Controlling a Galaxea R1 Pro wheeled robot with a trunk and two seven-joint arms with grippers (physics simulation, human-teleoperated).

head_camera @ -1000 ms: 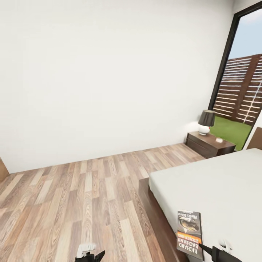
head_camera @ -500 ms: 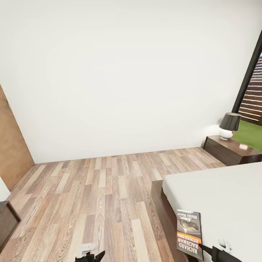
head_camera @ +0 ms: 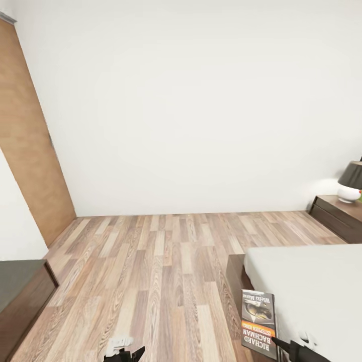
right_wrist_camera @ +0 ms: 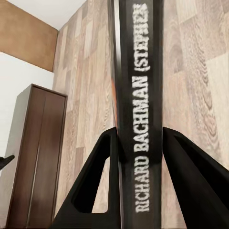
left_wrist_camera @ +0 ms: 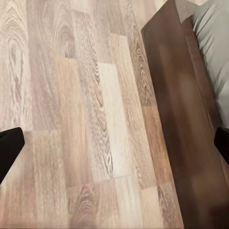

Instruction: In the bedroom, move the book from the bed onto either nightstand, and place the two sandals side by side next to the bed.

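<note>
Pinching the book [right_wrist_camera: 138,109] by its spine, the right end effector [right_wrist_camera: 138,181] holds it cover up.

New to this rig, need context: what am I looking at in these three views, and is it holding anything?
It's a simulated two-armed wheeled robot in a bedroom. The big picture is from its head camera, looking down over wood floor, the corner of the bed and a nightstand with a lamp. The other two come from cameras on each wrist, looking along the fingers. The right gripper is shut on the book, spine toward the camera; the head view shows the book's cover at the bed's edge. The left gripper is open over bare floor beside the bed frame.
</note>
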